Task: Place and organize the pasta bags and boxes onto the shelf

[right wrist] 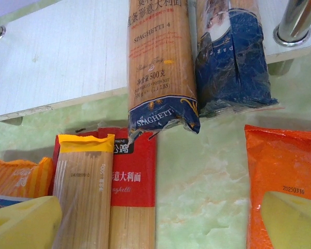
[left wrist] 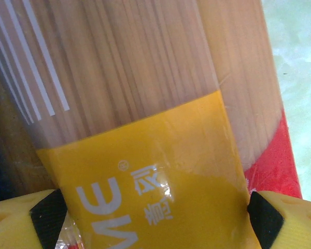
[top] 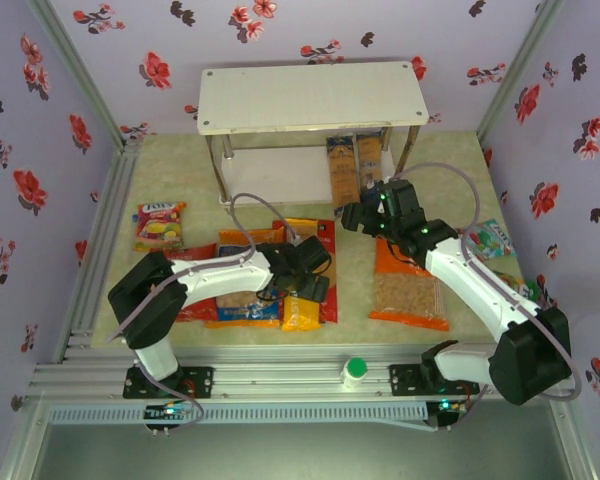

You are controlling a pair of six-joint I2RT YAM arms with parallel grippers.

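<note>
Clearly "SPAGHETTI" on the dark blue pack (right wrist: 160,67)

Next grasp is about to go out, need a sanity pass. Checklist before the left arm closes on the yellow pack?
1. Left gripper straddles yellow pack: ok.
2. Fingers clear of the red pack tight beside it: cannot tell.
3. Right gripper open, nothing held: ok.
4. Lower board has free room left of the blue packs: ok.
5. Blue packs fully on the board: not ok, their ends overhang the front edge.
</note>
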